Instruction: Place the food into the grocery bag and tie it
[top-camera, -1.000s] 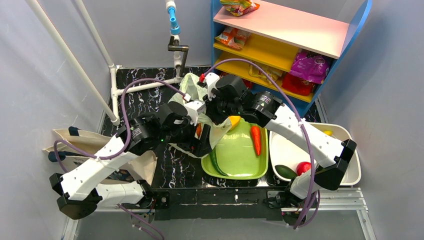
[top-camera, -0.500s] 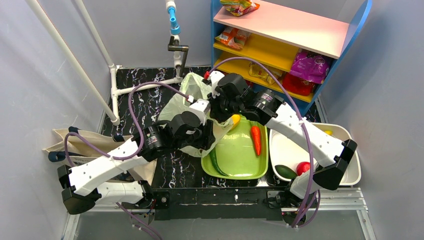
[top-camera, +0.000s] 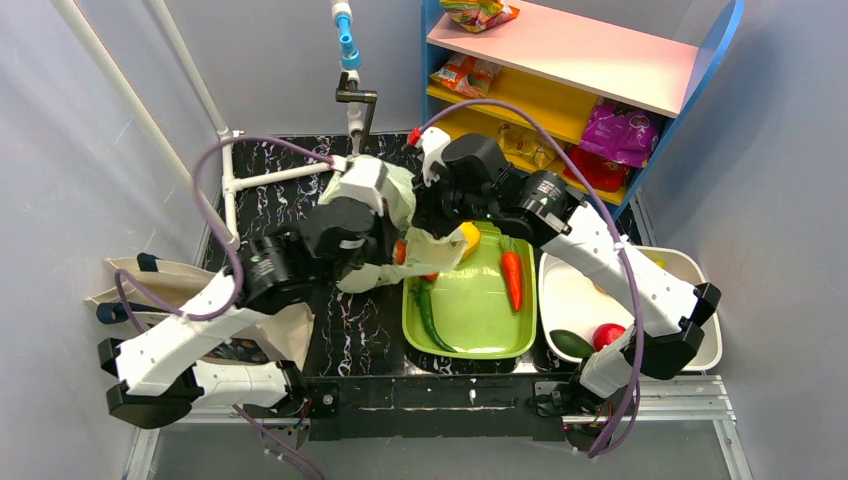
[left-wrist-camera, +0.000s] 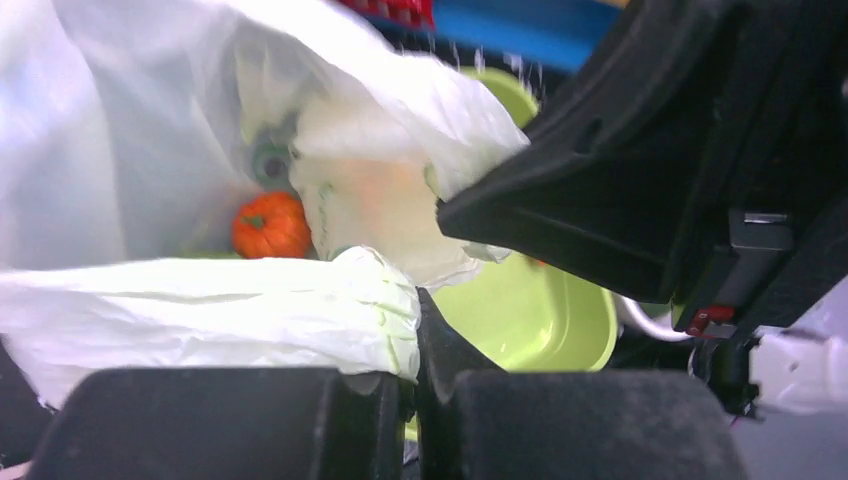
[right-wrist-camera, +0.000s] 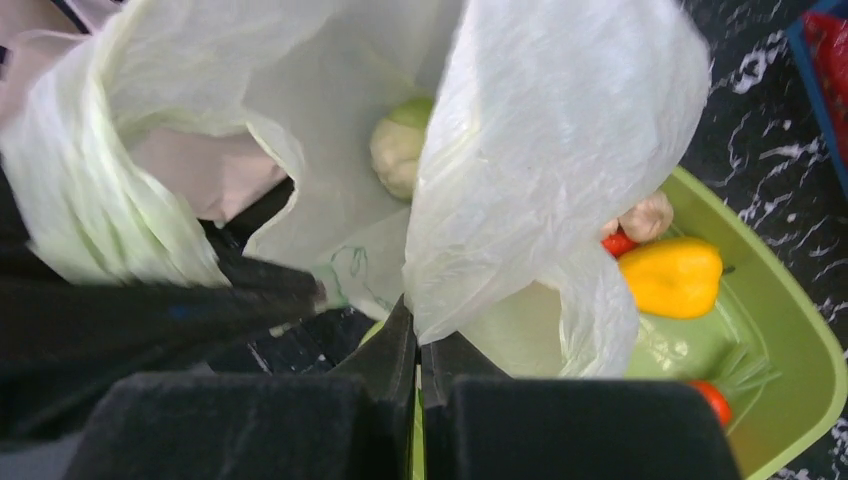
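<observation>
At the middle of the table (top-camera: 268, 208), seen from above, the left arm (top-camera: 200, 330) and right arm (top-camera: 600, 250) meet over the bag (top-camera: 440, 252). The bag hangs open over the far-left corner of the green tray (top-camera: 470, 320), one flap draped over the tray's rim. A carrot (top-camera: 512, 280) lies on the tray and a yellow pepper (top-camera: 468, 240) sits at its far edge, beside the flap. A white bin (top-camera: 570, 290) stands just right of the tray. Behind it is the shelf (top-camera: 600, 50), with a purple packet (top-camera: 620, 132) on it. A tote (top-camera: 150, 275) slumps at the far left.

In the left wrist view, the left gripper (left-wrist-camera: 415, 385) has its jaws pressed together on a bunched fold of bag film, which bulges just above the fingertips. Past the fold the bag gapes open, and a small pumpkin (left-wrist-camera: 270, 225) rests inside. The tray's rim shows to the right, under the dark body of the right arm.

In the right wrist view, the right gripper (right-wrist-camera: 418, 365) is also clamped tight, pinching a sheet of the bag that rises straight up from between its fingers. Beyond that sheet the mouth stands open with a cabbage (right-wrist-camera: 400, 150) lying deep inside. The pepper sits outside the bag on the tray, touching the film.
</observation>
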